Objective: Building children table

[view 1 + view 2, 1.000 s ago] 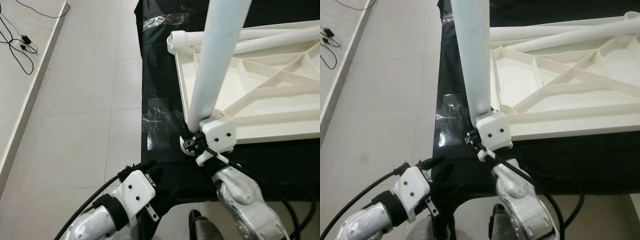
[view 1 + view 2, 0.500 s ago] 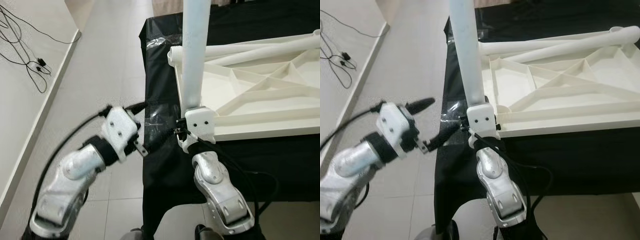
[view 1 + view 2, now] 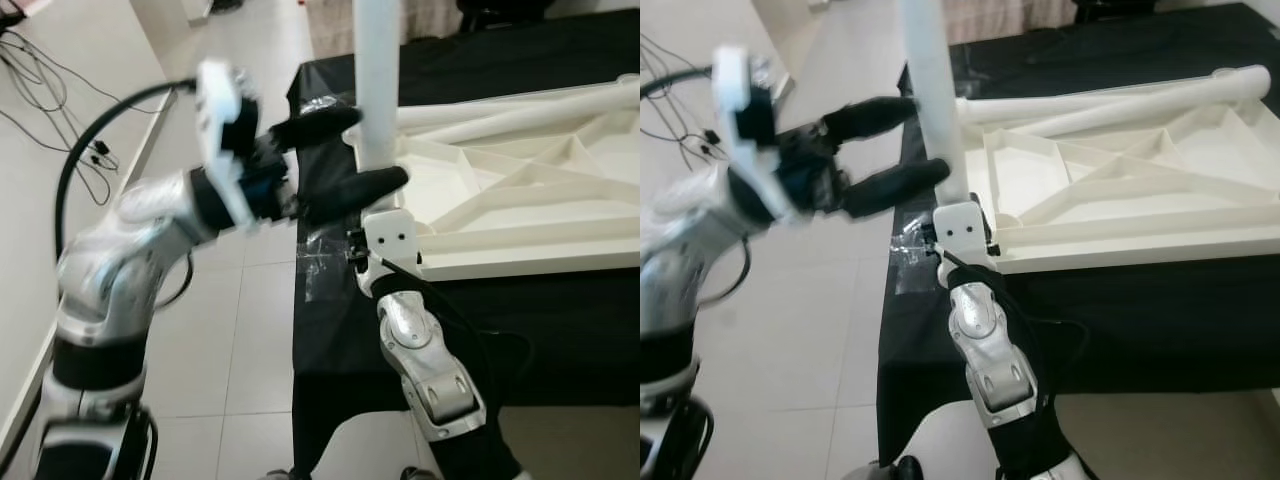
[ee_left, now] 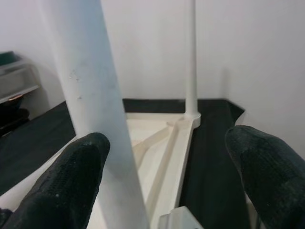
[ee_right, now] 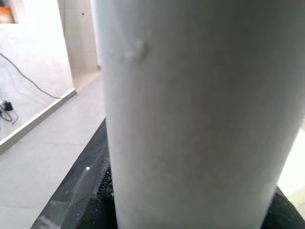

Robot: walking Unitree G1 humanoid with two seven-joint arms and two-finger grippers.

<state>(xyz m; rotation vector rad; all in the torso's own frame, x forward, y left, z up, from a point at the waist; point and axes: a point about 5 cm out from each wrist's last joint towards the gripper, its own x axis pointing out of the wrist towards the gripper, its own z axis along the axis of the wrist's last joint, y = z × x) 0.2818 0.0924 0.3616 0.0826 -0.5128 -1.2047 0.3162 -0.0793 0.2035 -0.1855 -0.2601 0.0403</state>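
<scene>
Right pincer [image 3: 362, 262] stays clamped on the base of the white table leg [image 3: 377, 90], holding it upright at the near-left corner of the upturned white tabletop [image 3: 520, 210]. Left pincer [image 3: 360, 150] has risen from low beside the counter [image 3: 330, 320]: a second ago it hung at about the height of the counter top, now its black fingers [image 3: 355, 188] are spread wide on either side of the leg, partway up, not yet closed on it. Tabletop lies ribs-up on the black-draped counter. Farther off, another leg [image 4: 190, 57] stands upright at a far corner.
</scene>
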